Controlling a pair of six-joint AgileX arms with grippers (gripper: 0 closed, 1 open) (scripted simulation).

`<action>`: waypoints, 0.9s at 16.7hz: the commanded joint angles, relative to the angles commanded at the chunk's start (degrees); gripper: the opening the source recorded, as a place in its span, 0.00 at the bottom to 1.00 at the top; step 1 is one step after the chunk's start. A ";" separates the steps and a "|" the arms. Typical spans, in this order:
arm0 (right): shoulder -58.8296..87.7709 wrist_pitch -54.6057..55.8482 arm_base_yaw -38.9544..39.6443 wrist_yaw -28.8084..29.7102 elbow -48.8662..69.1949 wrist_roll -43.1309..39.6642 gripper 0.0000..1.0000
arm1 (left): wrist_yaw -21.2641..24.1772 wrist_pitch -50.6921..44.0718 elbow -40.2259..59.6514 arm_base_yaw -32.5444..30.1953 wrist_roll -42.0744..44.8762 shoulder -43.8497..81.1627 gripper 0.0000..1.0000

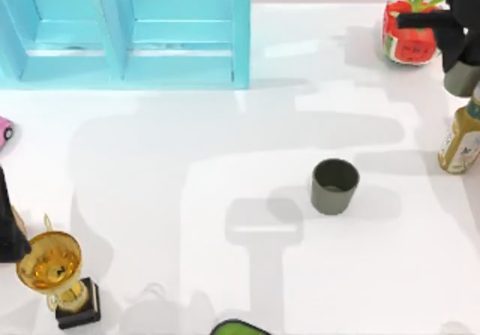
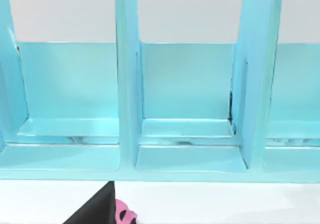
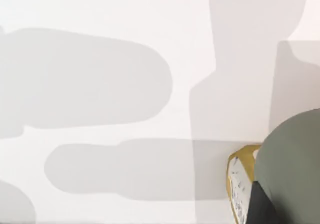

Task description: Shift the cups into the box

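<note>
One dark grey-olive cup (image 1: 334,186) stands upright on the white table, right of centre. A second cup (image 1: 460,77) hangs at the far right edge, above the bottle, with my right gripper (image 1: 457,54) shut on it. In the right wrist view that cup (image 3: 295,169) looms close beside a black finger (image 3: 262,206). The light blue box (image 1: 127,28) with upright dividers sits at the back left, and the left wrist view faces its open compartments (image 2: 187,129). My left arm (image 1: 7,226) is parked at the left edge.
A yellow-labelled bottle (image 1: 460,142) stands under the held cup. A red strawberry-like toy (image 1: 409,31) sits at the back right. A gold trophy (image 1: 52,271) on a black base is at the front left. A pink toy (image 1: 4,133) and a green object (image 1: 240,327) lie at the edges.
</note>
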 joint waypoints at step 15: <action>-21.90 4.07 -14.74 -5.82 -22.61 -22.34 0.00 | 0.00 0.00 0.00 0.00 0.00 0.00 1.00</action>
